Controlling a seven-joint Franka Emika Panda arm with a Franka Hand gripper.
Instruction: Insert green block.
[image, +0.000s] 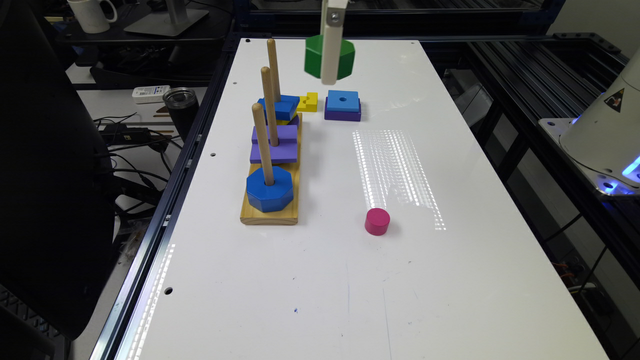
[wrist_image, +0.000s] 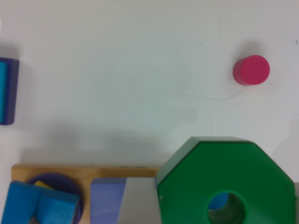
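The green block (image: 345, 57), a thick dark green octagon with a round centre hole, hangs in the air above the far end of the table, and my gripper (image: 330, 77) is shut on it. In the wrist view the green block (wrist_image: 233, 172) looms large above the wooden peg board (wrist_image: 70, 170), and some blue shows through its hole. Three upright pegs stand on the peg board (image: 270, 216). The near peg (image: 262, 140) carries a blue octagon (image: 270, 192). The block hangs high and to the exterior view's right of the far peg (image: 273, 65).
Purple blocks (image: 275, 145) sit on the middle peg and a blue block (image: 282, 106) on the far one. A yellow block (image: 308, 102) and a blue square on a purple one (image: 343, 106) lie beside the board. A pink cylinder (image: 377, 221) stands alone mid-table.
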